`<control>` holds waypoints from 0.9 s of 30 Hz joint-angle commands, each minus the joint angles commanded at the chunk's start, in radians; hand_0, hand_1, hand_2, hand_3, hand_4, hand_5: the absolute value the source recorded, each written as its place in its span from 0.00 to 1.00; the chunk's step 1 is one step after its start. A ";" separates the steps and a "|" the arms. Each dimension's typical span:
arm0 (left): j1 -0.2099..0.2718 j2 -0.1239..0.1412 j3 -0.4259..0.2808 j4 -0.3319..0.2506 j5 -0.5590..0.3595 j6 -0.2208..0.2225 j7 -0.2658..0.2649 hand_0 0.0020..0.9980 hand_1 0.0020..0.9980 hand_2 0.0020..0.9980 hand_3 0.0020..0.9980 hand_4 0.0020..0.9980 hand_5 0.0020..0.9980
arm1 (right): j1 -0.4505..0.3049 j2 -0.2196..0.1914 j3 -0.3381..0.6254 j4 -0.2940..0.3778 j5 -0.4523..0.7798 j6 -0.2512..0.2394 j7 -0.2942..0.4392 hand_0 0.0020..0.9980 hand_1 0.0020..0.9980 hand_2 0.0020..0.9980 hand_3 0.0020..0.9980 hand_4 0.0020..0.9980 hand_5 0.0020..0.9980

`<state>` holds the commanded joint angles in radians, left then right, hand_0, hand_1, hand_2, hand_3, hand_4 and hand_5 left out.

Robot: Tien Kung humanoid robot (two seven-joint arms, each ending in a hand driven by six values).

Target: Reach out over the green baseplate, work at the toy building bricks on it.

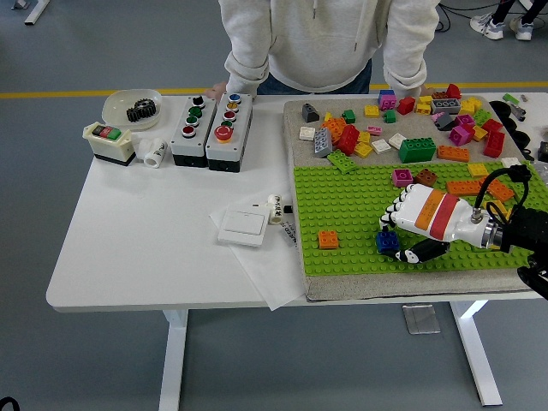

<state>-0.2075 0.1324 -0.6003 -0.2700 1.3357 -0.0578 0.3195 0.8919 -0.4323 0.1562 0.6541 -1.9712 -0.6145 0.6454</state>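
Right hand (417,224) over green baseplate (342,205), fingers curled round small blue brick (387,241); brick squarish, long axis unclear; orange brick (328,240) left, apart.

Table (145,248): smooth white top, faint sheen, on white metal legs. Green baseplate (351,214): studded plastic, matt. Toy bricks (417,150): hard glossy plastic, many colours; blue brick (387,241) likewise. Mat (295,120) under baseplate: beige, coarse woven cloth look. Right hand (421,221): smooth white and orange plastic shell; fingers (396,205) white with black joints. Button boxes (211,128): grey plastic, glossy coloured buttons. Paper sheet (261,270): thin, white, matt. Person's sweatshirt (317,34): soft pale grey fabric.
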 joint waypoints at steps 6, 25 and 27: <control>0.002 0.000 -0.003 0.000 0.004 -0.001 0.001 0.74 0.74 0.74 0.60 0.66 0.59 | -0.001 -0.001 -0.003 -0.002 -0.002 0.002 0.000 0.35 0.40 0.48 0.48 0.66 0.59; 0.001 0.000 -0.005 -0.001 0.011 -0.002 0.001 0.74 0.74 0.74 0.60 0.66 0.59 | -0.001 0.009 0.006 0.001 0.002 0.011 0.000 0.35 0.41 0.48 0.48 0.67 0.59; 0.000 0.000 -0.004 -0.001 0.010 -0.002 0.001 0.74 0.74 0.74 0.59 0.66 0.59 | 0.000 0.010 0.005 0.002 -0.001 0.012 0.000 0.35 0.41 0.48 0.48 0.67 0.59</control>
<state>-0.2076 0.1325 -0.6042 -0.2705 1.3452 -0.0596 0.3202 0.8919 -0.4221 0.1614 0.6561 -1.9718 -0.6021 0.6454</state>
